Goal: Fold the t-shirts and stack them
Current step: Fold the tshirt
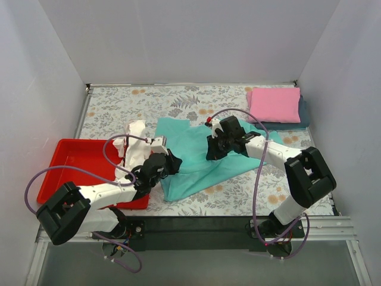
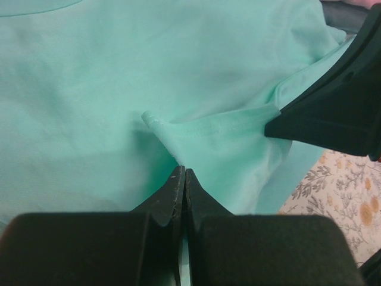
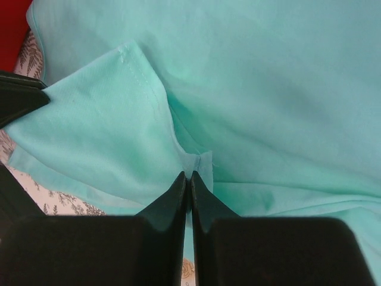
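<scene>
My left gripper (image 2: 184,173) is pressed together and pinches a fold of the teal t-shirt (image 2: 89,107), which spreads out ahead of its tips. My right gripper (image 3: 189,176) is also closed and pinches the same shirt, near the left one. Well beyond my right gripper, the folded pink t-shirt (image 1: 275,104) lies on the dark blue-grey t-shirt (image 1: 305,116).

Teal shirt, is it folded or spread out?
Spread out, not folded: the teal shirt lies rumpled on the table, and the left gripper and right gripper each pinch a bit of it.
</scene>
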